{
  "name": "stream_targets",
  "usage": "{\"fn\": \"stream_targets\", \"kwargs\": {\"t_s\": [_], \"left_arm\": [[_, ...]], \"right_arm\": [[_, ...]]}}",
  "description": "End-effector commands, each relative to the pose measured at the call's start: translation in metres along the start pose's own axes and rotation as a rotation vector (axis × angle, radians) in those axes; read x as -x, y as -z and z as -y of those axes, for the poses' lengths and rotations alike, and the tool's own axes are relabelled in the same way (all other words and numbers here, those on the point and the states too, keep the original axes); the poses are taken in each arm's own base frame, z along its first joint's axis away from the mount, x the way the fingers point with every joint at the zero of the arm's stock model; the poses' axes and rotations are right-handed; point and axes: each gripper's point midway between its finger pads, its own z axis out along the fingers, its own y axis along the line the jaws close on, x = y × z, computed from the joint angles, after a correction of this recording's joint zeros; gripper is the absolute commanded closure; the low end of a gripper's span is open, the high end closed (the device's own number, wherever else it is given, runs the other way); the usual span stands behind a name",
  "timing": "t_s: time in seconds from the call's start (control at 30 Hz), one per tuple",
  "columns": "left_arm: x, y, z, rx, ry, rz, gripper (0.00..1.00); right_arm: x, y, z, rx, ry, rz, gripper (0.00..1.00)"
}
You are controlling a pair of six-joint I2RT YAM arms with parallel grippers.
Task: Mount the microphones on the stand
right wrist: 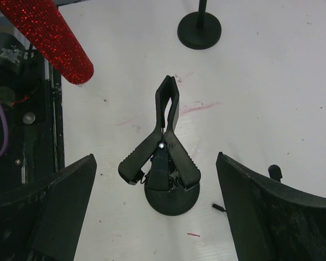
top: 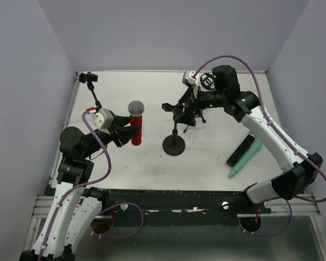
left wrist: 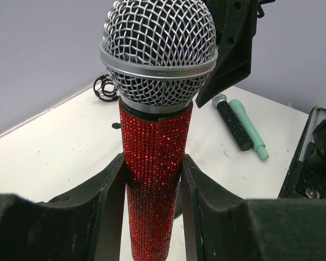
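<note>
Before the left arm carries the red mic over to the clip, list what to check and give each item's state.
1. Grip: the left gripper holds the red mic, a finger on each side of its body: ok.
2. Red mic upright, head up: ok.
3. The right gripper is open, a finger to each side of the clip, no contact: ok.
4. Clip spread to take the mic: not ok, its tip is closed.
5. Path: the black mic and green mic lie together right of the stand, clear of it: ok.
</note>
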Motion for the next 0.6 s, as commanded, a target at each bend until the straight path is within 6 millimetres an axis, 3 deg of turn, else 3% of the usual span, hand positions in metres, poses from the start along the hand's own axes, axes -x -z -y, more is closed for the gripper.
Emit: {"fn": "stream_targets", "kwargs": {"t_s": [0.0,0.3,0.5,0.57], "left_arm": [[0.0063,-0.0016,-0.0019,0.007,-0.021,0.025,1.0],[0.0073,-0.0013,-0.0003,0.003,-0.016,0.028,1.0],[0.0104,-0.0022,-0.0001,0.0,-0.014,0.036,1.0],[0.0142,-0.003,-0.0008,0.002,-0.017,0.046,1.0]], "right_arm": [[-0.0008,-0.0095,0.0,0.003,-0.019,0.012,0.0],[-0.003,-0.0124,0.0018,0.0,-0.006,0.005,0.09],[-0.0048,-0.0123,-0.0014,0.02,0.017,0.004,0.31],[-0.0061,-0.0114,-0.0022,0.021,0.026,0.001,0.42]]}}
